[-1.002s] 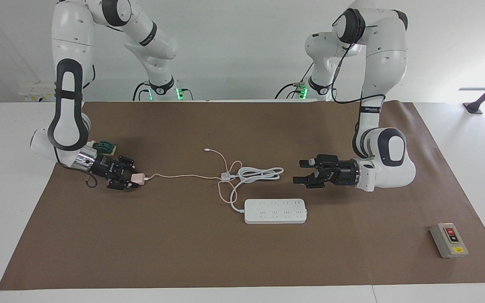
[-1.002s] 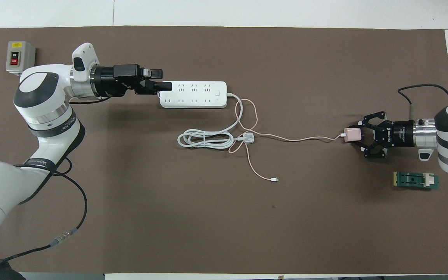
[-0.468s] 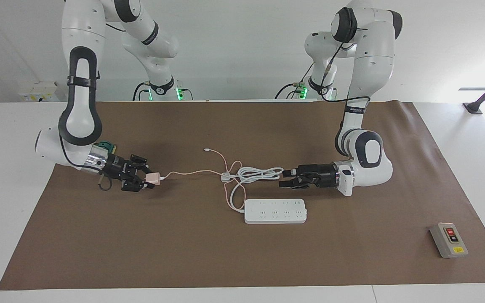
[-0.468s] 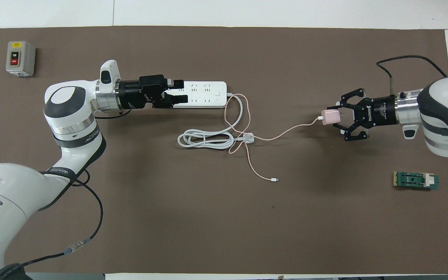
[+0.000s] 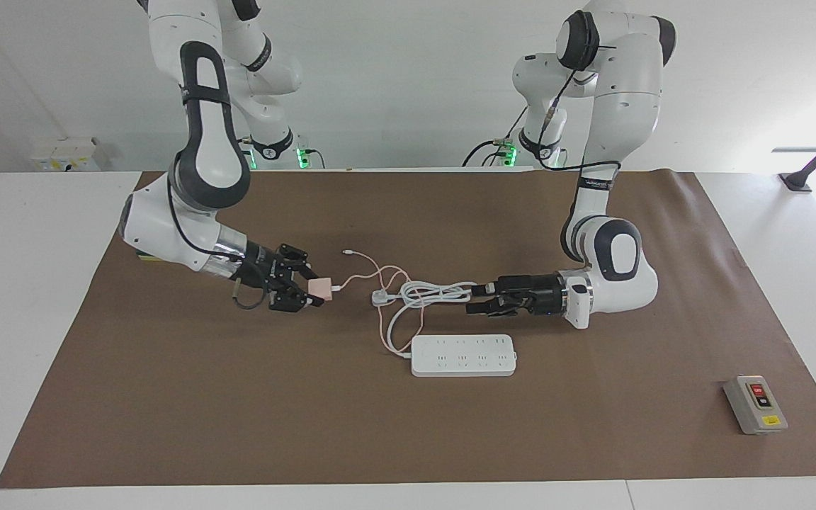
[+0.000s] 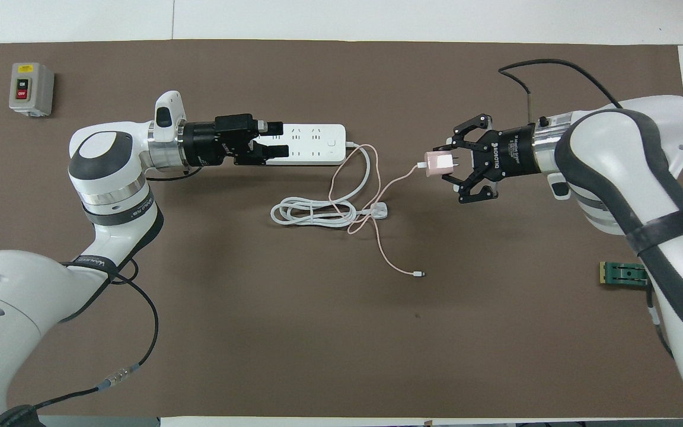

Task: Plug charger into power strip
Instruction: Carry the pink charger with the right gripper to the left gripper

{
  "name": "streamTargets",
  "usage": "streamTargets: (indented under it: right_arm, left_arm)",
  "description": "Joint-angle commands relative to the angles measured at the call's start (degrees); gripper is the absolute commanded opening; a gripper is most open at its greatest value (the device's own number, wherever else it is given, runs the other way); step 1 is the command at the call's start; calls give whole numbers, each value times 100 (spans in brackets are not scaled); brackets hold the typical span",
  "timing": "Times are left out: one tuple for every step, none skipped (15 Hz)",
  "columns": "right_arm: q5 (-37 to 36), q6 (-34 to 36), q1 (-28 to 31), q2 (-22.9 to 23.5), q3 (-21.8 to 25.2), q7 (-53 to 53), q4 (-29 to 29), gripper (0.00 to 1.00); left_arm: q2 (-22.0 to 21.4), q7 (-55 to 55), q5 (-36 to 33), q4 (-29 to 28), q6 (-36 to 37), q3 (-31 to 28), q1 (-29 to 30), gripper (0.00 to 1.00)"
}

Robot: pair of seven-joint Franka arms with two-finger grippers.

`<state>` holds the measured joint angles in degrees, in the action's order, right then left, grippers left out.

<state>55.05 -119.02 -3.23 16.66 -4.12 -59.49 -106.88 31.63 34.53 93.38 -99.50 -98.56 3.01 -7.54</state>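
The pale-pink charger is held off the mat in my right gripper, which is shut on it, over the mat toward the right arm's end from the power strip. Its thin pink cable loops down to a tiny connector on the mat. The white power strip lies flat in the middle of the mat. My left gripper is open and empty. It hovers over the strip's end toward the left arm's end, not touching it.
The strip's thick white cord lies coiled nearer to the robots than the strip, with its white three-pin plug tangled in the pink cable. A grey switch box sits at the left arm's end. A green part lies at the right arm's end.
My right gripper has carried the charger from the right arm's end toward the middle, and its cable has gone slack. My left gripper moved over the strip's end, then held still.
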Motion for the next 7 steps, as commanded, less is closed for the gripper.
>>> streamTargets:
  right_arm:
    - [172,-594,-615,75,8,-229,80,0]
    - [172,-883,-844,101,8,-430,89,0]
    - [181,-1095,-1020,118,8,-571,97,0]
    - [251,-1184,-1144,136,8,-608,98,0]
    - [478,-1211,-1215,180,8,-617,124,0]
    - [619,-1229,-1302,241,8,-634,220,0]
    - [638,-1316,-1434,311,8,-678,360,0]
  left_arm:
    - [-218,-26,111,-149,-128,-64,-90,99]
    - [-218,-26,111,-149,-120,-64,-81,99]
    - [-218,-26,111,-149,-120,-64,-72,99]
    - [-218,-17,111,-149,-120,-55,-72,100]
    - [-210,1,111,-149,-111,-55,-63,100]
    - [-201,18,111,-149,-111,-55,-55,100]
    - [-201,36,111,-149,-102,-55,-46,100]
